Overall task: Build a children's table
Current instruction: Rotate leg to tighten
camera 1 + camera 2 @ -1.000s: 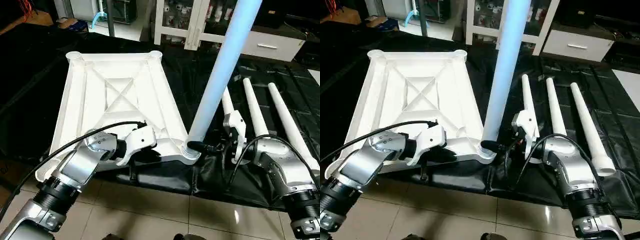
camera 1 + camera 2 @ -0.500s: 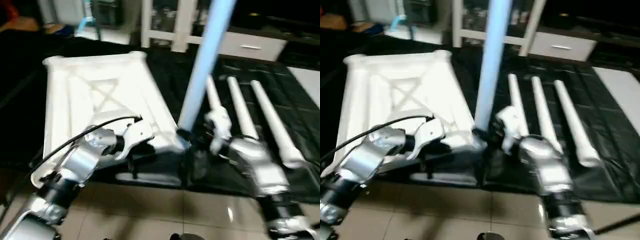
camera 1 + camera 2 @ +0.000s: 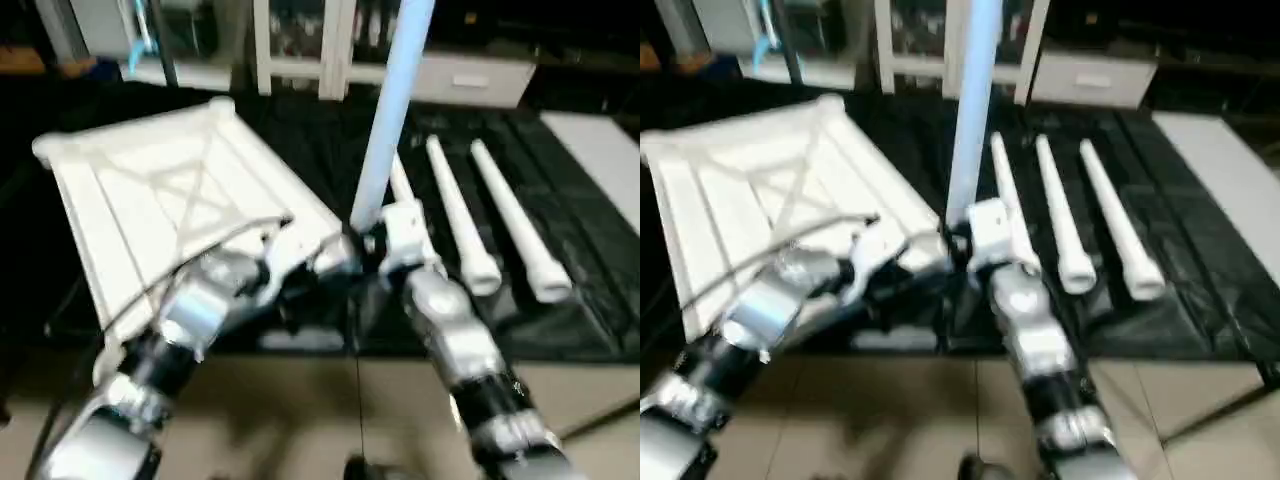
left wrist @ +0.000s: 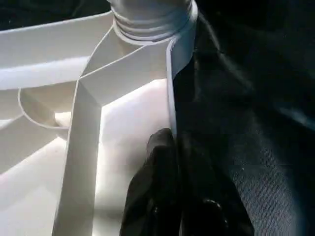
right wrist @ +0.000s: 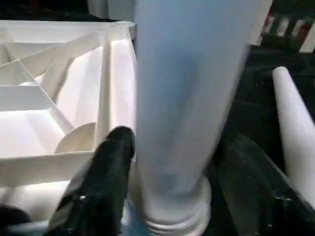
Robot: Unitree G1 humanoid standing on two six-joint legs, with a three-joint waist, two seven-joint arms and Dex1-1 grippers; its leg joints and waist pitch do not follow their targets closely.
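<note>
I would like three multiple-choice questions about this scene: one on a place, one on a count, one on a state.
1. Where does the upright leg stand?
A. In a near corner socket of the table top
B. On the floor
C. In a far corner socket

2. How many legs lie on the black sheet?
A. One
B. Three
C. Five

3. What does the left gripper grip?
A. A lying leg
B. The top's edge wall
C. Nothing

Answers:
1. A: its base sits in the corner beside the right gripper.
2. B: three lie side by side.
3. B: its fingers straddle the wall.
</note>
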